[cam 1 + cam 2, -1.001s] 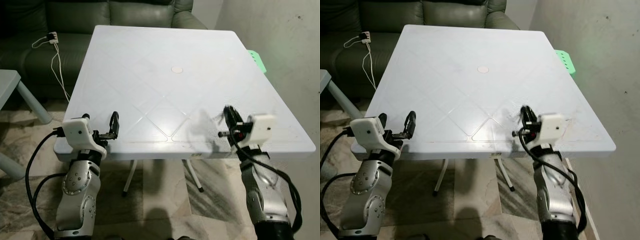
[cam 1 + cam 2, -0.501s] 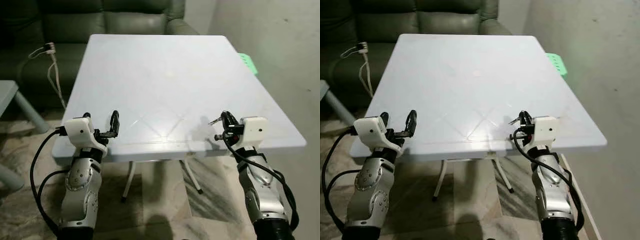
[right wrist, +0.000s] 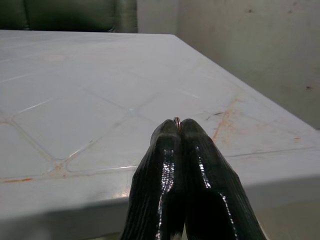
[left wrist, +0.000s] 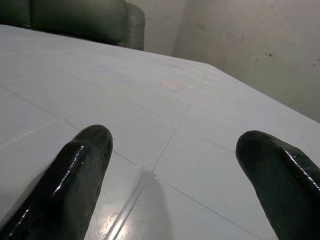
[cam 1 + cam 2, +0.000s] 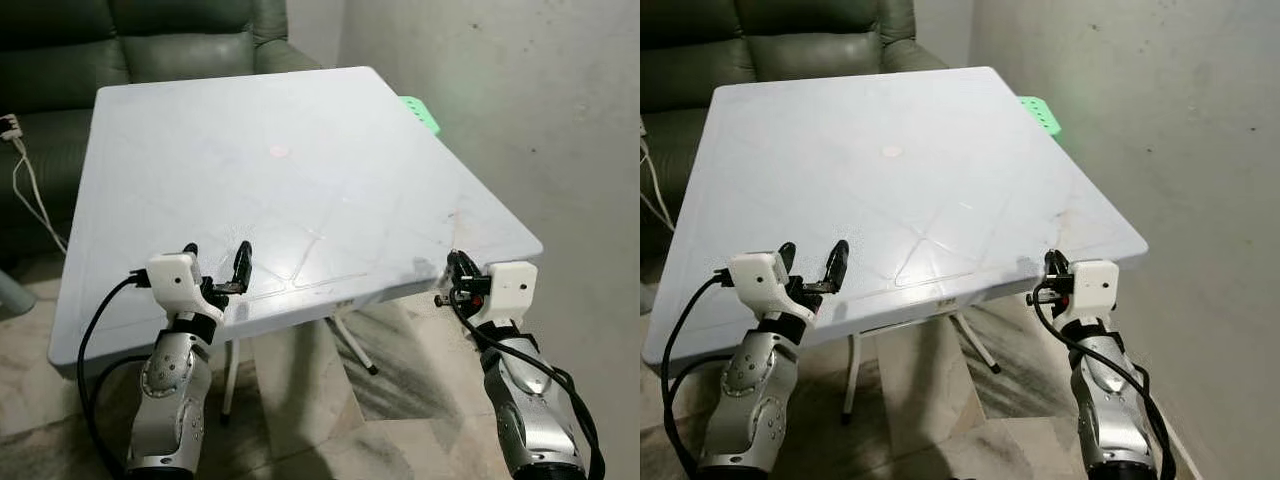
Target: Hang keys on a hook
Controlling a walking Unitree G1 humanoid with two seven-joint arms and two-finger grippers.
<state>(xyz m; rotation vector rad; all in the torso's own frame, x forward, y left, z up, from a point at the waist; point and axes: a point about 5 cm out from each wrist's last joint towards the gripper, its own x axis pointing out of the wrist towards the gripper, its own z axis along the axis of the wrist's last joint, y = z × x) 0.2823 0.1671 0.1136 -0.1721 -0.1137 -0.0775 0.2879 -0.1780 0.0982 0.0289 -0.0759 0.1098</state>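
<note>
Left eye view: a white plastic worktop occupies the centre of the frame with a dark green sofa at upper left and a green stool at the upper right edge; the left gripper sits at lower left over the near edge, and the right gripper at lower right just off the near corner. Left wrist view: the two black fingers stand spread wide above the bare worktop, holding nothing. Right wrist view: the fingers are pressed together, pinching a thin metal key ring whose rim shows at the tips, centre frame; the keys themselves cannot be made out.
</note>
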